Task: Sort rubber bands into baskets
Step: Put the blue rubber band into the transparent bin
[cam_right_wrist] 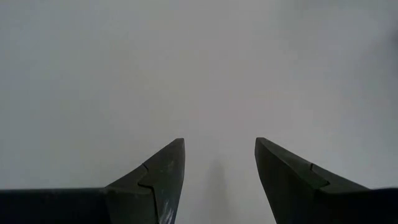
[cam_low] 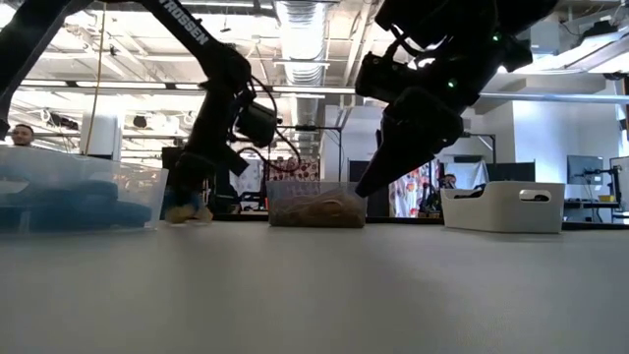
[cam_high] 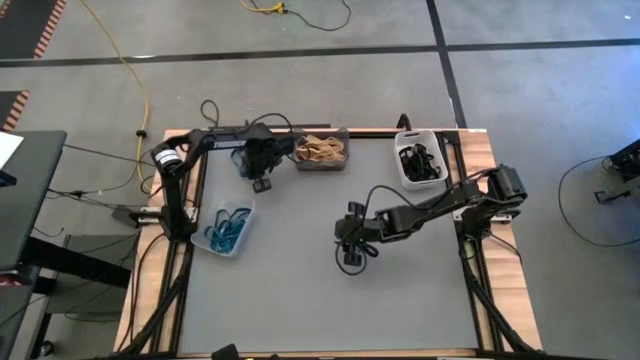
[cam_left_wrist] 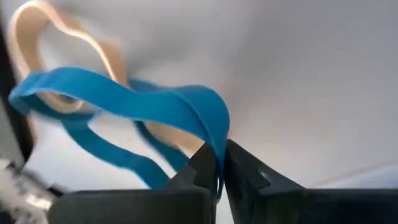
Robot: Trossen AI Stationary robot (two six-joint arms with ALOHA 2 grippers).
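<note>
Three baskets on the table [cam_high: 330,300]. Far left, near the left edge: clear basket [cam_high: 228,229] with blue rubber bands [cam_high: 226,228] inside; the low view shows it at the left too [cam_low: 79,197].

Next over, left gripper [cam_high: 262,183] sits low at the table's far side, between the clear basket and the dark grey basket [cam_high: 322,150], just beside the grey one. Its jaws are pinched together on a blue rubber band [cam_left_wrist: 124,102]; the loop hangs out in front of the fingertips [cam_left_wrist: 205,165]. A tan rubber band [cam_left_wrist: 68,37] is tangled through or lying right behind the blue one, can't tell if it's also in the pinch.

Dark grey basket at the far edge holds tan rubber bands [cam_high: 322,150].

Right of centre, right gripper [cam_high: 351,262] hovers over bare table, well apart from all baskets. Jaws wide, nothing between them, only grey surface past its fingers [cam_right_wrist: 163,171].

Far right corner: white basket [cam_high: 420,160] with black rubber bands [cam_high: 421,160] in it.
</note>
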